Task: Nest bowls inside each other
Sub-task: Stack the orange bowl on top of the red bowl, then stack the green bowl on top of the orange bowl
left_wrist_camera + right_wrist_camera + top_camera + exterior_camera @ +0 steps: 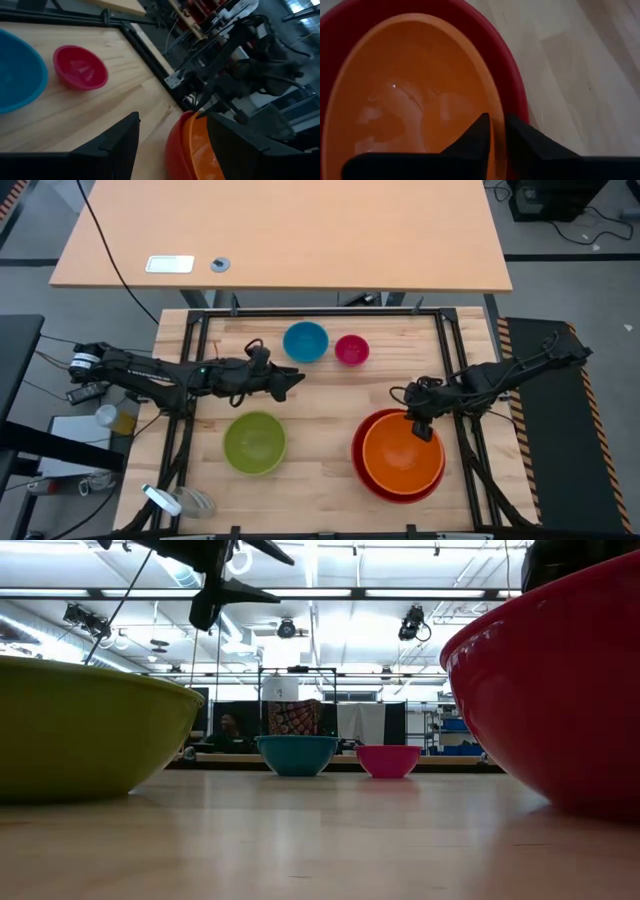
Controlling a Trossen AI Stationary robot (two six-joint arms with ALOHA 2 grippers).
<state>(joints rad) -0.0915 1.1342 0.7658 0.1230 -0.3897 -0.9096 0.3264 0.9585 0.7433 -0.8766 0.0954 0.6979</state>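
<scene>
High view: orange bowl [403, 455] sits nested inside the red bowl [365, 470] — right gripper [421, 427] straddles its rim, fingers barely apart; whether they grip I cannot tell. Left gripper [294, 381] — fingers wide, empty — hovers beside the blue bowl [305, 342].

red bowl [560, 680] cropped, blue bowl [17, 70] — cut off

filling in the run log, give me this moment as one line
orange bowl nested in red bowl | right hand straddles orange rim | left hand open, near blue bowl | lime green bowl, pink bowl loose
</scene>
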